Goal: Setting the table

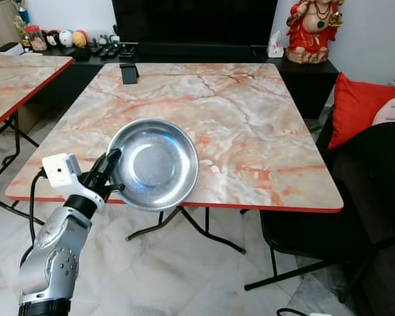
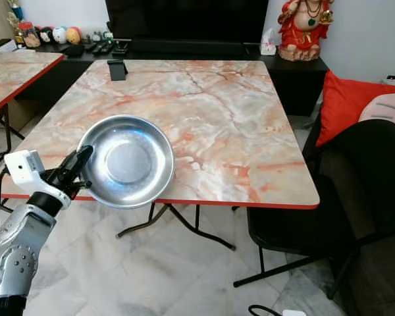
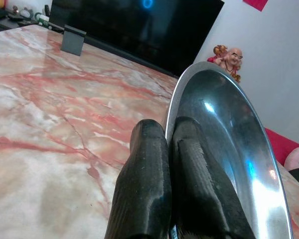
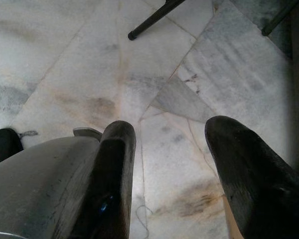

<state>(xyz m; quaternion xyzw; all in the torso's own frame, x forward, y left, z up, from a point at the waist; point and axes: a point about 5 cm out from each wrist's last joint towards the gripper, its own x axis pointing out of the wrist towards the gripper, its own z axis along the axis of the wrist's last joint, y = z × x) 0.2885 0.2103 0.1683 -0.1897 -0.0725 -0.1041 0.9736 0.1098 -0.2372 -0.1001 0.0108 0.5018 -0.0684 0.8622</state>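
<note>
One steel bowl [image 1: 155,164], tilted above the near edge of the marble counter [image 1: 250,125], rim clamped by left tool [image 1: 112,172]. Right tool [image 4: 172,149]: fingers apart, over tiled floor [image 4: 65,55]. Second counter [image 1: 13,79] cut off at left.

Marble-look counter [image 1: 250,131] w/ red edge
Small dark stand [image 1: 129,73] sits near far edge; steel bowl [image 1: 155,164] overhangs near edge

The scene is evenly and brightly lit; both eye views are sharp. Soft glare is seen on the bowl [image 1: 154,164], with bright highlights along its rim in the left wrist view. The nearby fingers [image 3: 154,184] are slightly blurred.
</note>
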